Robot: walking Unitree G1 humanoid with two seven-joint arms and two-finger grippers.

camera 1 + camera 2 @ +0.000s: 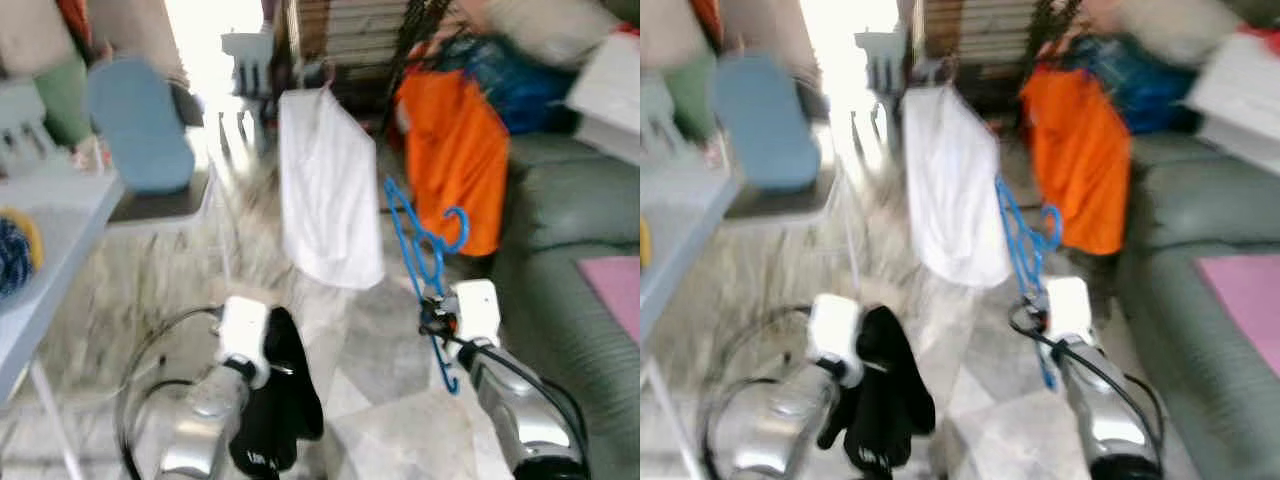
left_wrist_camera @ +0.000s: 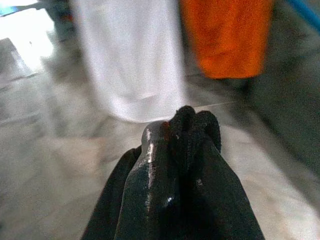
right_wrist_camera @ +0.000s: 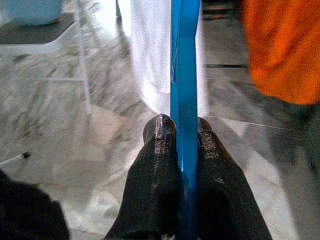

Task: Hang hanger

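Observation:
My right gripper (image 3: 180, 125) is shut on a blue plastic hanger (image 1: 410, 235). The hanger stands upright from the gripper, and its hook (image 1: 457, 228) curls toward the orange garment (image 1: 455, 150). My left gripper (image 2: 172, 127) is shut on a black garment (image 1: 280, 400) that droops below the wrist at the lower centre. Ahead, a white garment (image 1: 330, 190) hangs beside the orange one. The hanger's bar (image 3: 184, 60) rises in front of the white garment in the right wrist view. The pictures are blurred.
A grey-green sofa (image 1: 570, 230) with a pink cloth (image 1: 615, 280) on it runs along the right. A pale table (image 1: 50, 260) stands at the left, and behind it a stool (image 1: 165, 205) bears a blue cushion (image 1: 140, 120). The marble floor (image 1: 380, 400) lies between.

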